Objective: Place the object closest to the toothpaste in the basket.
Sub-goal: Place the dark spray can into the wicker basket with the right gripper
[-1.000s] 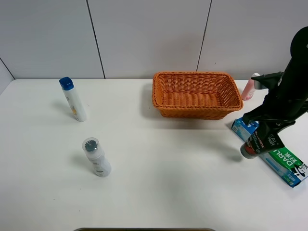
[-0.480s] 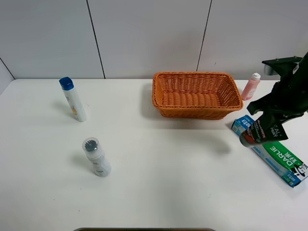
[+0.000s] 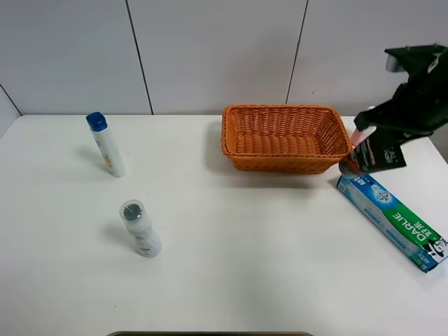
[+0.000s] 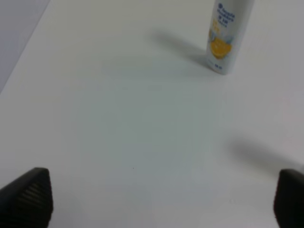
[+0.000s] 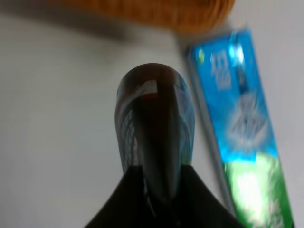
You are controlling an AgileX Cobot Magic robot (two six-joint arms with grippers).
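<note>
High cam: my right end effector (image 3: 393, 140) is clamped on the dark tube (image 3: 365, 159), holding it tilted just beside the right end of the basket (image 3: 280, 161), over the far end of the toothpaste box (image 3: 395, 222) on the table (image 3: 245, 245)

Left wrist cam: left end effector (image 4: 159, 199) has its fingers wide apart over the table, a white bottle (image 4: 227, 35) standing ahead

Right wrist cam: tube gripped tight, toothpaste box alongside, basket edge beyond

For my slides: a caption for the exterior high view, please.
Right gripper holds a dark bottle aloft by the wicker basket, near the toothpaste box.
</note>
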